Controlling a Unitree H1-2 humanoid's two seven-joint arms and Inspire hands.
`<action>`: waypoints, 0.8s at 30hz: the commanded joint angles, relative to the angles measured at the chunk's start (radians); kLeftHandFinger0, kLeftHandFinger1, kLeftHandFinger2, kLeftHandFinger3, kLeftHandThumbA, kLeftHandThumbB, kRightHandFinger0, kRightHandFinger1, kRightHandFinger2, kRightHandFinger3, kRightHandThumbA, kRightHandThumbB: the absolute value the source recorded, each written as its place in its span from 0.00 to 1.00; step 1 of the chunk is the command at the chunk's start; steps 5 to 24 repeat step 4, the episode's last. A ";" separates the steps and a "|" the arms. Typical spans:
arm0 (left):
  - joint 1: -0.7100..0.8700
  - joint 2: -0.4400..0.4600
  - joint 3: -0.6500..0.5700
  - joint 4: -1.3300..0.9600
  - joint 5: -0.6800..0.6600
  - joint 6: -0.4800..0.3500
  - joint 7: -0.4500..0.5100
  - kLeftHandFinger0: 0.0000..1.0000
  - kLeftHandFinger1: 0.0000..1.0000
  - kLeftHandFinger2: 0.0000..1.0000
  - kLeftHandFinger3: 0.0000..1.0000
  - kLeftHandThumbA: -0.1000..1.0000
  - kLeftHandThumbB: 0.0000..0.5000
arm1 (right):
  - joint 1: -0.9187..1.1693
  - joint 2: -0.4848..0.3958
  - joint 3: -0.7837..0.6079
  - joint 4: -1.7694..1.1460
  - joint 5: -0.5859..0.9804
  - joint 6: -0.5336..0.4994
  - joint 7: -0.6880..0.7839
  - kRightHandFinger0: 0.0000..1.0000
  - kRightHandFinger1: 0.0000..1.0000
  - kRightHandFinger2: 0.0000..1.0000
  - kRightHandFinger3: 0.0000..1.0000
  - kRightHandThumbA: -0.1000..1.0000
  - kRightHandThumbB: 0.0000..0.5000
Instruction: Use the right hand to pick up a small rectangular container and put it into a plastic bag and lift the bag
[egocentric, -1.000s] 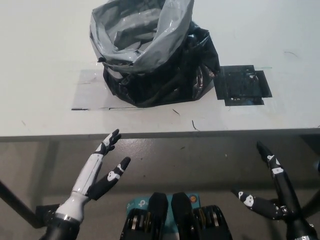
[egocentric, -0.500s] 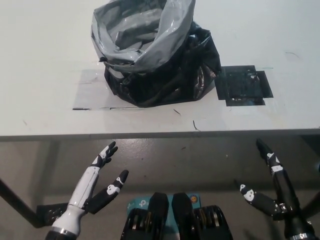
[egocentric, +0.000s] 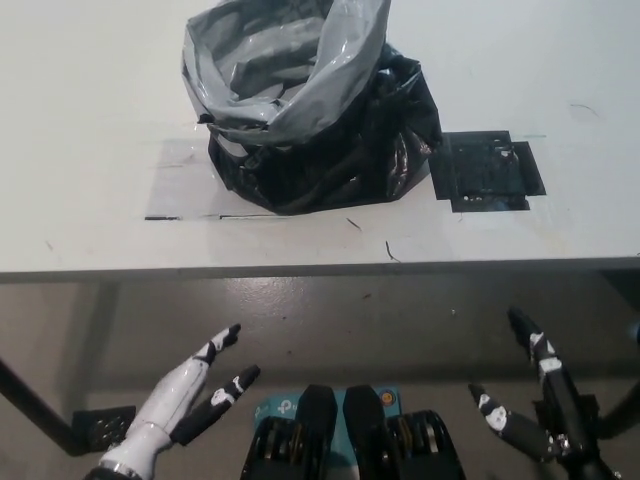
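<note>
The plastic bag (egocentric: 305, 110) sits on the white table (egocentric: 90, 110) in the upper middle of the frame, its grey lining folded open over a crumpled black body, so you are looking down into a wide, slack mouth. Your right hand (egocentric: 535, 405) is in the lower right corner, below the table's front edge and well apart from the bag; its fingers (egocentric: 530, 345) are spread and hold nothing, one long finger pointing toward the top of the frame and a shorter one reaching toward picture left. Your left hand (egocentric: 190, 395) rests in the lower left, also below the table edge, fingers apart and angled up toward the right, holding nothing either. No brand name, label or writing can be read anywhere on the bag or the table. A dark square patch (egocentric: 485, 170) lies flat on the table just to the right of the bag, touching or nearly touching its black side; you may be looking at a flat mat or at the container, the view is too dark to tell. A pale, glossy rectangular marking (egocentric: 175, 180) shows on the table under and to the left of the bag. Both hands are over the brown floor (egocentric: 350, 310), neither above the tabletop.
</note>
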 joint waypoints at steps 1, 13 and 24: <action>0.058 0.024 -0.026 -0.054 0.066 0.102 -0.033 1.00 1.00 1.00 1.00 0.98 0.30 | 0.048 0.000 0.015 -0.044 0.038 -0.035 0.035 1.00 1.00 1.00 1.00 0.68 0.32; 0.085 0.022 -0.034 -0.052 0.063 0.096 -0.028 1.00 1.00 1.00 1.00 0.97 0.30 | 0.074 -0.001 0.019 -0.050 0.048 -0.036 0.044 1.00 1.00 1.00 1.00 0.65 0.31; 0.085 0.022 -0.034 -0.052 0.063 0.096 -0.028 1.00 1.00 1.00 1.00 0.97 0.30 | 0.074 -0.001 0.019 -0.050 0.048 -0.036 0.044 1.00 1.00 1.00 1.00 0.65 0.31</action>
